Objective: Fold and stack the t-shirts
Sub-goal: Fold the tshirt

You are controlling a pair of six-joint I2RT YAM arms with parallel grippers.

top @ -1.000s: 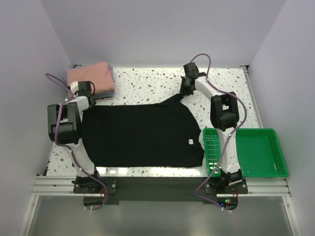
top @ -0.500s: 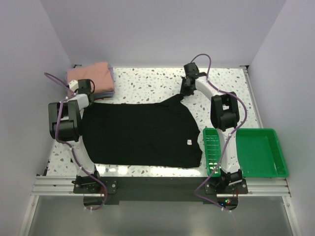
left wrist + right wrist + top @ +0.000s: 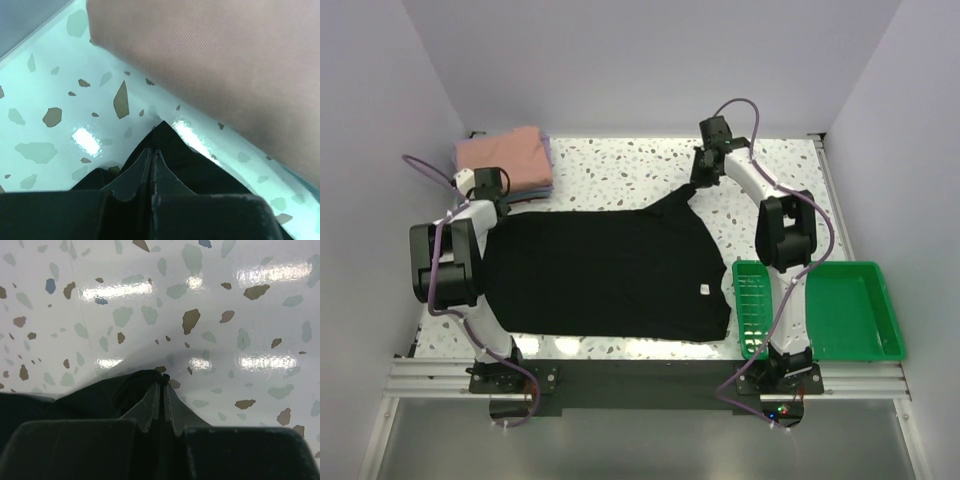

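Note:
A black t-shirt with a small white tag lies spread flat across the middle of the table. My left gripper is shut on its far left corner, seen as a black cloth point between the fingers. My right gripper is shut on its far right corner, a bunched black fold held just off the table. A stack of folded t-shirts, salmon-pink on top, sits at the far left, filling the upper right of the left wrist view.
A green plastic tray stands at the near right, touching the shirt's right edge. White walls close the table on the left, back and right. The speckled tabletop shows behind the shirt.
Both grippers have pulled the shirt's far edge slightly away from the arm bases. The right arm has risen a little; the shirt's near hem has hardly moved.

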